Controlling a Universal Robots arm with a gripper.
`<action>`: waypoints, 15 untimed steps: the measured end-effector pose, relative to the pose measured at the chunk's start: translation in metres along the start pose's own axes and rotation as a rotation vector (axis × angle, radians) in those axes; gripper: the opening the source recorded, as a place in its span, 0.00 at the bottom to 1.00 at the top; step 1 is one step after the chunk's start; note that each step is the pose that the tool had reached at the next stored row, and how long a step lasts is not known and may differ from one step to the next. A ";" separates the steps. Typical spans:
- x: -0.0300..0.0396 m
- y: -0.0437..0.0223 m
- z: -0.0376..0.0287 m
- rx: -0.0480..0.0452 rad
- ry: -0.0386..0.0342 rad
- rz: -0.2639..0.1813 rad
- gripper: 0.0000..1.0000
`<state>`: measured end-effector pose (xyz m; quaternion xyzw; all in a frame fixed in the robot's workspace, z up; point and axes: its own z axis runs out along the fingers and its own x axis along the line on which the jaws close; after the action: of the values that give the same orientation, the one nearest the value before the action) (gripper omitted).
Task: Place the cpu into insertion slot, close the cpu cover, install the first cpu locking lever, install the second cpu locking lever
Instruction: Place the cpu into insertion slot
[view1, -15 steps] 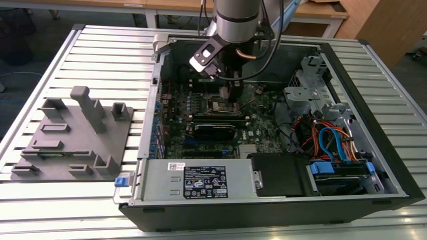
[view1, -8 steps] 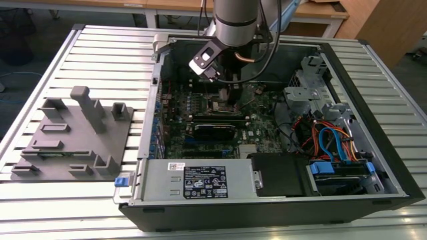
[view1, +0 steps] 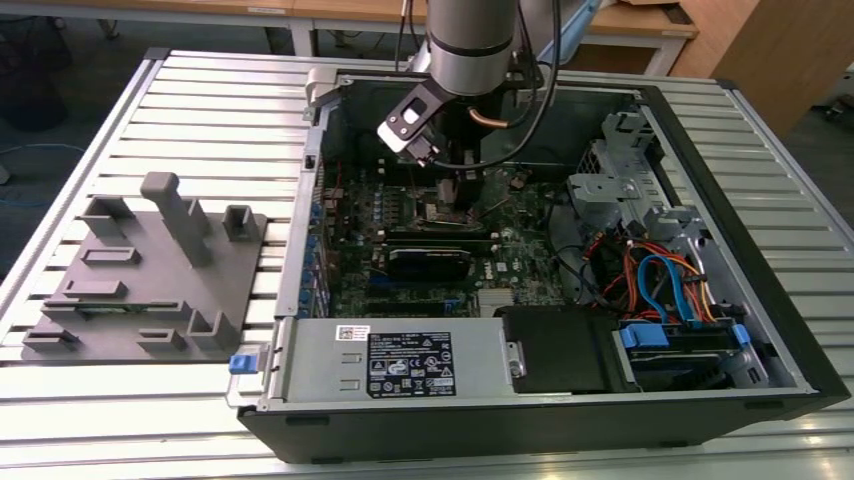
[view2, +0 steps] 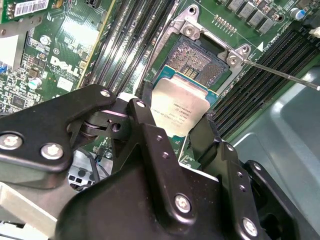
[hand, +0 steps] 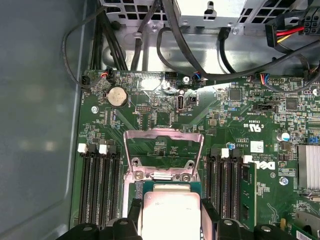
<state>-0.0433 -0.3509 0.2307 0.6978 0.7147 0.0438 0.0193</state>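
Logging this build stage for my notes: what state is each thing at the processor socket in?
Small flat square silver-topped cpu: gripped, held above the slot, not seated.
Square silver-rimmed insertion slot: uncovered, contacts exposed.
Thin silver square-frame cpu cover: swung open.
Thin wire locking lever: unlatched.
Black gripper: shut on the cpu.

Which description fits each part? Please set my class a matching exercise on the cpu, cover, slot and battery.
Things:
1 cpu
2 cover
3 slot
4 battery

Descriptions:
A swung open, away from the slot
B gripped in the claw
C round and silvery, flat on the green board
D uncovered, contacts showing

Pairs: 1-B, 2-A, 3-D, 4-C
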 end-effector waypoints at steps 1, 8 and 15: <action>0.0000 0.0000 0.0000 0.0000 0.0000 0.000 0.54; 0.0000 0.0000 0.0002 0.0000 0.0000 0.000 0.54; 0.0000 -0.0001 0.0013 -0.0003 0.0005 0.000 0.54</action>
<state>-0.0433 -0.3509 0.2294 0.6978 0.7147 0.0441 0.0193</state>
